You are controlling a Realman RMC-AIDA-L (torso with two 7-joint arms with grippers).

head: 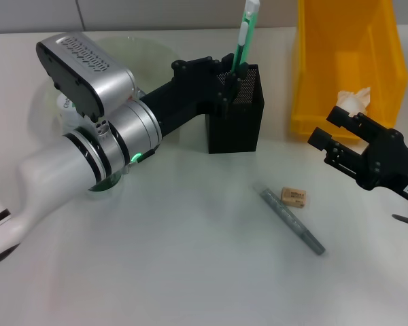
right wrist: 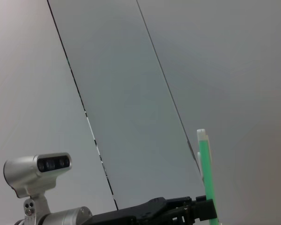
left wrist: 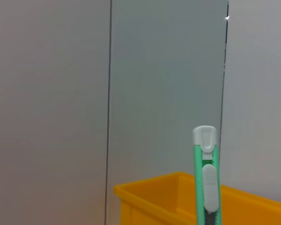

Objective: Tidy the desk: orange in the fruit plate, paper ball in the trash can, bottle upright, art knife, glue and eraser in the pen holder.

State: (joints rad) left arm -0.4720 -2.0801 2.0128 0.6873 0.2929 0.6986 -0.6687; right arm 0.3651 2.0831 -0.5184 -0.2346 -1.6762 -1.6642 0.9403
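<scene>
My left jaws (head: pixel 230 87) grip the green plastic art knife (head: pixel 245 35) upright over the black mesh pen holder (head: pixel 235 119), while my right jaws (head: pixel 328 132) hang open beside the yellow bin (head: pixel 313 81).

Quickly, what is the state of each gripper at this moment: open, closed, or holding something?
Left gripper: closed on the green art knife, over the pen holder.
Right gripper: open, holding nothing.

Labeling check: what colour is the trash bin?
Yellow trash bin; the head view shows it best.
</scene>
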